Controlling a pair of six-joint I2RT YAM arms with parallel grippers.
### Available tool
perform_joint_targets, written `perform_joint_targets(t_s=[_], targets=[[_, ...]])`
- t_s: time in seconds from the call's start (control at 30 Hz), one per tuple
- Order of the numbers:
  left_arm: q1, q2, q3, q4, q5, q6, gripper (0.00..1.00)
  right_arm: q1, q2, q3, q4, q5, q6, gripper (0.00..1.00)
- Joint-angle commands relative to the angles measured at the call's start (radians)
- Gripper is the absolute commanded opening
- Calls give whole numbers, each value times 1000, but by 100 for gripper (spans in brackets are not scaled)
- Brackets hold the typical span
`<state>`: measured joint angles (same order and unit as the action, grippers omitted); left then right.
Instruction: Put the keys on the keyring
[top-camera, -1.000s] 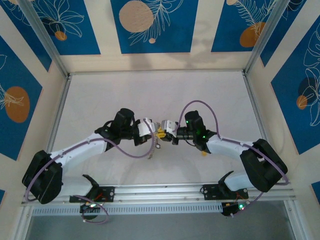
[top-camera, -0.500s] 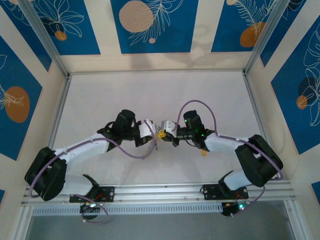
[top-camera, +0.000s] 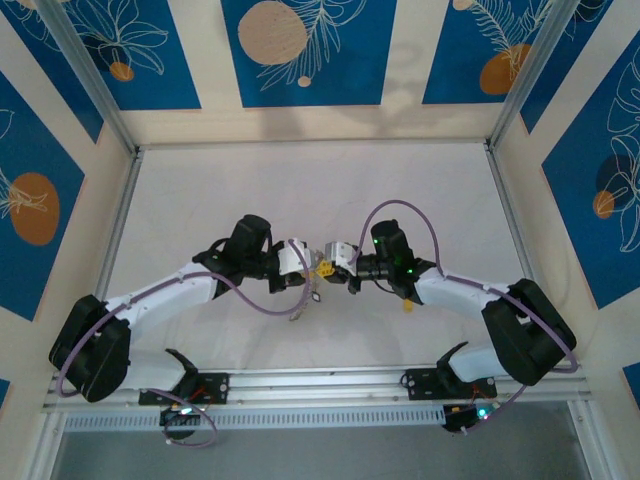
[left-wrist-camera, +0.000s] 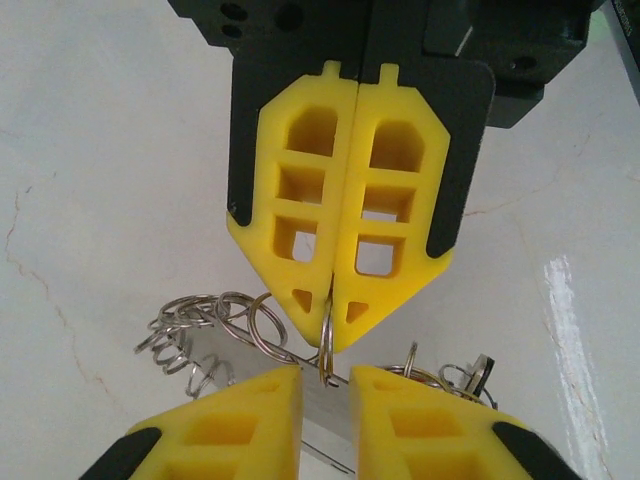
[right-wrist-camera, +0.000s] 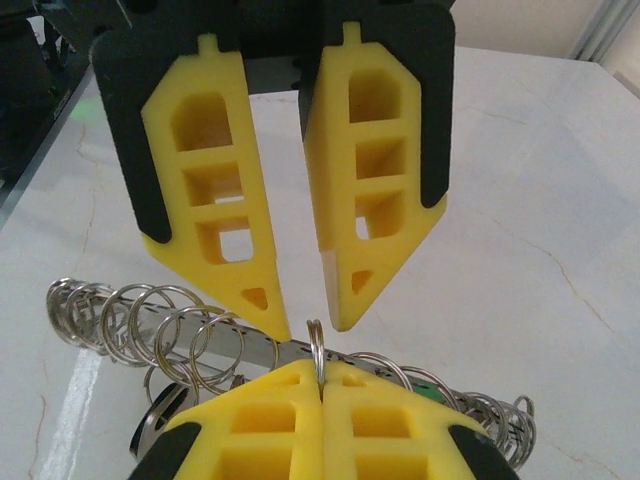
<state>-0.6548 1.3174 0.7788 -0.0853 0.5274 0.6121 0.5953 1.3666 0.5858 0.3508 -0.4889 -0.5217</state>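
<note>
Both grippers meet tip to tip above the middle of the table (top-camera: 400, 190). My right gripper (right-wrist-camera: 320, 378) (left-wrist-camera: 330, 325) (top-camera: 332, 266) is shut on a thin metal split ring, the keyring (right-wrist-camera: 316, 345) (left-wrist-camera: 326, 358), which stands on edge. My left gripper (left-wrist-camera: 325, 390) (right-wrist-camera: 308, 325) (top-camera: 310, 268) is open, its fingers a little apart on either side of that ring. Behind the ring runs a flat metal strip (left-wrist-camera: 240, 358) (right-wrist-camera: 260, 350) threaded with several more rings (left-wrist-camera: 190, 320) (right-wrist-camera: 130, 320). A dark-headed key (left-wrist-camera: 480, 372) (right-wrist-camera: 150, 430) hangs among them.
The strip with its rings dangles below the grippers (top-camera: 300, 303). A small yellow thing (top-camera: 407, 306) lies on the table by the right forearm. Aluminium rails (top-camera: 120, 230) and patterned walls close in the table on three sides.
My left gripper's fingers have come apart. Both arms stay almost where they were, tips together at the table's middle.
</note>
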Motion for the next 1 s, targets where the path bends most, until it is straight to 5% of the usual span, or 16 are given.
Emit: perform_joint_targets(t_s=[0.0, 0.43, 0.63, 0.77, 0.83, 0.97], targets=[[8, -7, 11, 12, 54, 13, 19, 1, -43, -16, 64, -51, -4, 0], [3, 2, 13, 86, 108, -36, 14, 44, -41, -27, 152, 8, 47, 0], [-2, 16, 15, 44, 49, 5, 0, 51, -42, -19, 162, 29, 53, 0], [-1, 6, 30, 6, -62, 9, 0, 39, -45, -37, 160, 32, 41, 0], [0, -15, 28, 8, -84, -1, 0, 31, -57, -44, 138, 44, 42, 20], [8, -29, 52, -7, -30, -48, 0, 5, -93, -99, 149, 3, 48, 28]])
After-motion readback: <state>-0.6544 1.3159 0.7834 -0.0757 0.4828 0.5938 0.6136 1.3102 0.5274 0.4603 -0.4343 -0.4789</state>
